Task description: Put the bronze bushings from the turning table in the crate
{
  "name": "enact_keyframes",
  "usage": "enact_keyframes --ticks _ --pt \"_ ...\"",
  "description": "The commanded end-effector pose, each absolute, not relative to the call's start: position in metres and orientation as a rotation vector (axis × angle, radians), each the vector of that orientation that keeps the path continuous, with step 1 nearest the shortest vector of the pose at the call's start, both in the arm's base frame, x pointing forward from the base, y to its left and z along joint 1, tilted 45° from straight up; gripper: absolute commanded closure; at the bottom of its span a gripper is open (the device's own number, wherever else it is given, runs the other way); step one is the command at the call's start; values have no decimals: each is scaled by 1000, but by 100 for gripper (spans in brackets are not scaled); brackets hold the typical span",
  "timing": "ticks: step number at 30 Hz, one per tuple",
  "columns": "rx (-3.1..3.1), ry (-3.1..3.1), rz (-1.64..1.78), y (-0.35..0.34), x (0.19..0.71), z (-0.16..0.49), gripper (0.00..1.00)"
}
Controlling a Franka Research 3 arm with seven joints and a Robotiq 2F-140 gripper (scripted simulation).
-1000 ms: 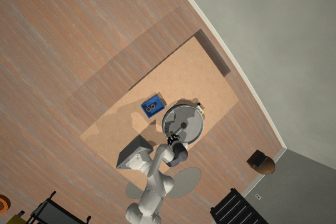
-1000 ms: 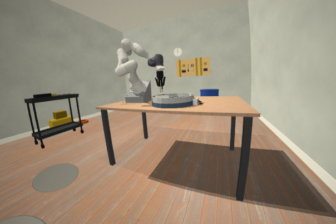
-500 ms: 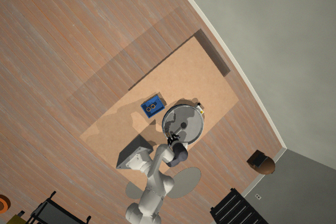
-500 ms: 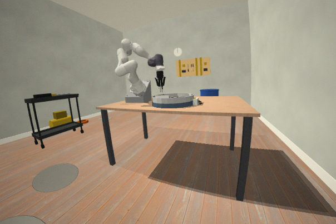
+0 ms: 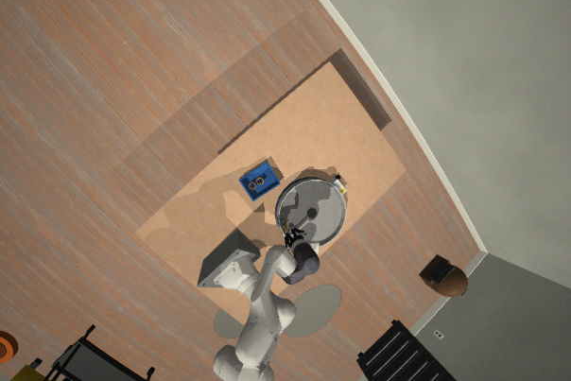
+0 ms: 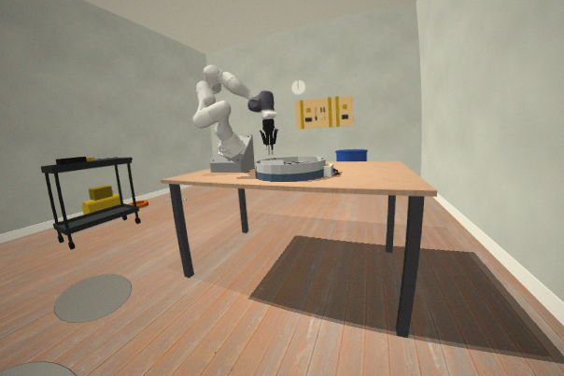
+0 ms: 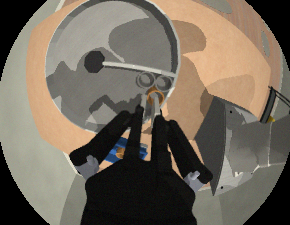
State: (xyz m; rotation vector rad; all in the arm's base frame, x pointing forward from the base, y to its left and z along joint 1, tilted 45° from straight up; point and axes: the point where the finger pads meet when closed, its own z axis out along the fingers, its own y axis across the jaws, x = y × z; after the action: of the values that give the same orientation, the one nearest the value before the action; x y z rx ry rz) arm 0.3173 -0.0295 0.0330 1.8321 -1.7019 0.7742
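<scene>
The grey turning table has one bronze bushing near its rim. Two steel bushings stand close beside it, near the thin bar. My gripper points down above the rim area. Its fingers are slightly apart with nothing between them; in the wrist view one fingertip partly covers the bronze bushing. The blue crate holds two bronze bushings. The crate is partly hidden behind the fingers in the wrist view.
The turning table's raised rim surrounds the bushings. A small white box sits at its outer side. The arm's grey slanted base stands on the table, near the turning table.
</scene>
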Motion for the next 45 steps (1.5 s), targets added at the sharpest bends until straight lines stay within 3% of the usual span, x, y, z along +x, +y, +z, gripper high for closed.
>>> enact_keyframes --ticks 1,45 --pt "1837 -1694 776 -31 318 34 90" --pt "1837 -1694 776 -46 319 19 90"
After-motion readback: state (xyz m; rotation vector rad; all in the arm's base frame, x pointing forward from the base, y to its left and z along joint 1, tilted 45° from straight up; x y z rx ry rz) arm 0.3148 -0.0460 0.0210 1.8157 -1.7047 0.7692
